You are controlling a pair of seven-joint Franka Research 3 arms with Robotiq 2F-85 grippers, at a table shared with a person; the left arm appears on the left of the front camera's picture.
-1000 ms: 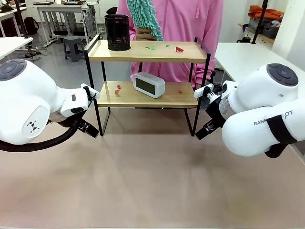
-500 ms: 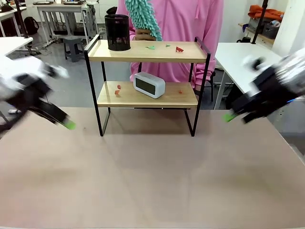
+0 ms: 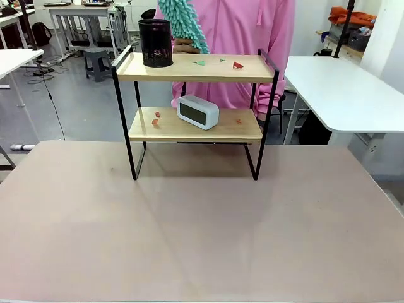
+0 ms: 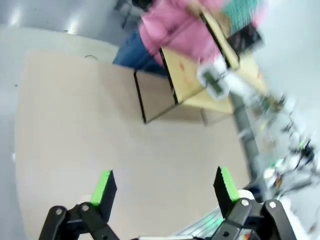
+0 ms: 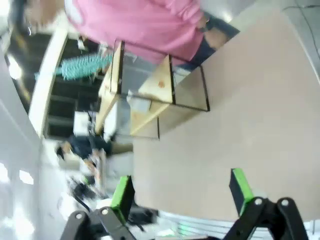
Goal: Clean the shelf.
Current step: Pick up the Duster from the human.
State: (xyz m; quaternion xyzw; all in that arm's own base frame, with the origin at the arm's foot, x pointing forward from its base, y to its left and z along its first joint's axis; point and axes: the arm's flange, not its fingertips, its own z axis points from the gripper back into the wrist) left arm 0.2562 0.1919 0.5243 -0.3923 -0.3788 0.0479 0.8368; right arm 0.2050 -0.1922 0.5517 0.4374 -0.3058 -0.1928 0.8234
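The shelf [image 3: 189, 68] stands at the far middle of the tan table, with small red and green scraps [image 3: 237, 64] on its top board and red scraps [image 3: 155, 120] on the lower one. A person in pink behind it holds a teal fluffy duster [image 3: 189, 24] above the top board. In the left wrist view my left gripper [image 4: 164, 182] hangs open high over the table, far from the shelf [image 4: 182, 80]. My right gripper [image 5: 181, 187] is open too, high and far from the shelf [image 5: 159, 82]. Nothing sits between either pair of fingers.
A black mesh cup [image 3: 155, 42] stands at the left end of the top board. A white digital clock [image 3: 197, 112] rests on the lower board. A white side table [image 3: 341, 88] stands at the right, and the tan table's near half [image 3: 202, 233] is bare.
Both arms, close in front of the camera a second ago, have swung out to the sides and left the front view. The shelf and its items have not moved.
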